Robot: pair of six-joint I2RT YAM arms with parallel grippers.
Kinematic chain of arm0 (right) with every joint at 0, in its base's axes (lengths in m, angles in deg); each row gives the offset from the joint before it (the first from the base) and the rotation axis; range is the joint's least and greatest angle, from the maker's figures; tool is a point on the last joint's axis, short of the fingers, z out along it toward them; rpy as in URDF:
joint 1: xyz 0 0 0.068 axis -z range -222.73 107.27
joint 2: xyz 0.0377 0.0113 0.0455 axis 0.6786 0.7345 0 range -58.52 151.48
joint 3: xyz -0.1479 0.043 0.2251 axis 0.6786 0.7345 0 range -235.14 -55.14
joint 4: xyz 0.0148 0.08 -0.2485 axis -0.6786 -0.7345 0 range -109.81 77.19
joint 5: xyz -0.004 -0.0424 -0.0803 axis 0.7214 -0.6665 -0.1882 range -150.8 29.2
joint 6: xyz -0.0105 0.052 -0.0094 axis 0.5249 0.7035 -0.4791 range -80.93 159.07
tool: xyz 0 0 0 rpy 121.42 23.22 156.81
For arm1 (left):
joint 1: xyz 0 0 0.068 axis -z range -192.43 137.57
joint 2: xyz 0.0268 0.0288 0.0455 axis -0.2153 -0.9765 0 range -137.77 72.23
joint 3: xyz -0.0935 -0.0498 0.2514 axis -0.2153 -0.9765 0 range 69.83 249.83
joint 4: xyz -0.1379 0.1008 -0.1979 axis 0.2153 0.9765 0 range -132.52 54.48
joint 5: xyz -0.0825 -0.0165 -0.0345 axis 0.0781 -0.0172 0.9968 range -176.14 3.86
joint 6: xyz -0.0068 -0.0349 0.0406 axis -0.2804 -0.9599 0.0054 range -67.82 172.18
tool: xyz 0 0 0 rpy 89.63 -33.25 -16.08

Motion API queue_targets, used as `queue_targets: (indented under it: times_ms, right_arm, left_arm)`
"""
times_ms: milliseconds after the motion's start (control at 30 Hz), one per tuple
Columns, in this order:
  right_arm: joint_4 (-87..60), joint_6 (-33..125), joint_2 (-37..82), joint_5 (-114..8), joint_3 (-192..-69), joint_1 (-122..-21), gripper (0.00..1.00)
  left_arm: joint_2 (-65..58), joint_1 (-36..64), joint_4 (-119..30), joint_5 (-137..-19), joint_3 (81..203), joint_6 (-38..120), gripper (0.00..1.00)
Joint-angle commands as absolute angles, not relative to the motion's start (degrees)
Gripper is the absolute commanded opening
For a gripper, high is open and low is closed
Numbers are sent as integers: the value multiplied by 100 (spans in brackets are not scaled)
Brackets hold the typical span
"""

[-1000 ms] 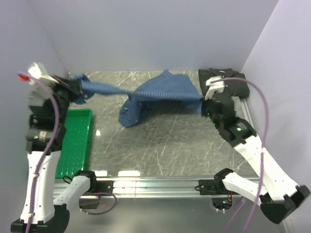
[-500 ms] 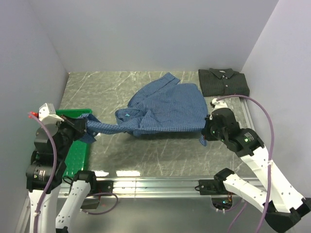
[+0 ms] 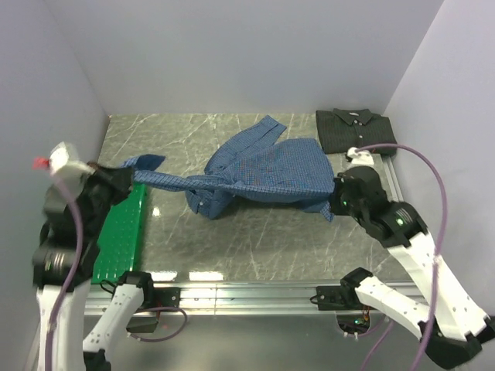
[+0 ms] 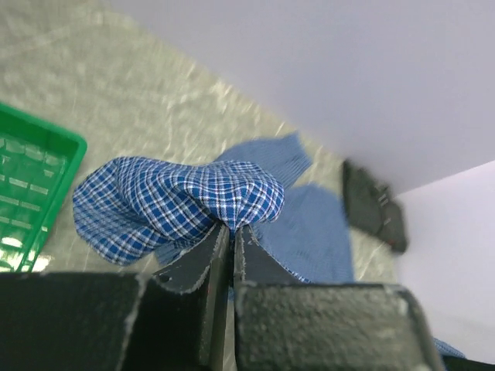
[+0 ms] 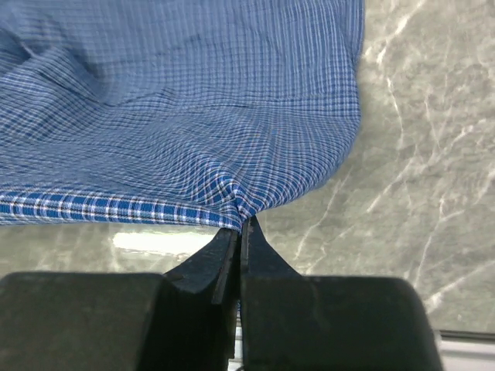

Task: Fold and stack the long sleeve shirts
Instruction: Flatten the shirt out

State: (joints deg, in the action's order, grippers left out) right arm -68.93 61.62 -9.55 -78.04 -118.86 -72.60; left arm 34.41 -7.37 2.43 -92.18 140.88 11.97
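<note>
Mid-frame in the top view: blue shirt (image 3: 271,166) strung between both arms, its bulk draped on the marble table (image 3: 255,232). At the left edge, by the top end of the green tray (image 3: 124,232), the left gripper (image 3: 128,179) pinches a bunched sleeve end. Right of centre, the right gripper (image 3: 334,199) has its jaws pressed together on the shirt's hem. The dark shirt (image 3: 356,130) lies folded in the upper right corner, apart from both.
</note>
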Motion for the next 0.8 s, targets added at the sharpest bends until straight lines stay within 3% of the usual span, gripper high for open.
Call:
queue_targets:
  times_ms: [0,67,100,200,267,333,433,600,767]
  right_arm:
    - [-6994,6140,-1902,-8156,-11948,-7244,1]
    - [-6906,6105,-2229,-7849,-11834,-7235,5]
    - [-6871,6087,-2518,-7725,-11816,-7244,17]
    - [-6766,5999,-2993,-7277,-11711,-7235,34]
    - [-6739,5973,-3223,-7153,-11702,-7244,42]
    - [-6704,5938,-3320,-7118,-11702,-7235,46]
    - [-6651,5815,-3269,-6942,-11702,-7235,51]
    - [-6441,5989,-2874,-6704,-11553,-7244,55]
    - [-5844,6675,-2066,-6424,-11035,-7227,56]
  left_arm:
    - [4366,-760,54,-10212,14138,1114,9]
    - [4665,-734,351,-10327,14032,991,15]
    - [4753,-690,414,-10354,13901,964,18]
    - [5104,-576,625,-10617,13760,832,32]
    - [5280,-418,652,-10810,13812,867,48]
    - [5307,-251,644,-10898,13934,929,62]
    - [5115,-84,687,-11013,14321,1227,74]
    - [4597,49,871,-10699,14901,1553,78]
    - [3894,49,522,-9443,14332,1325,78]
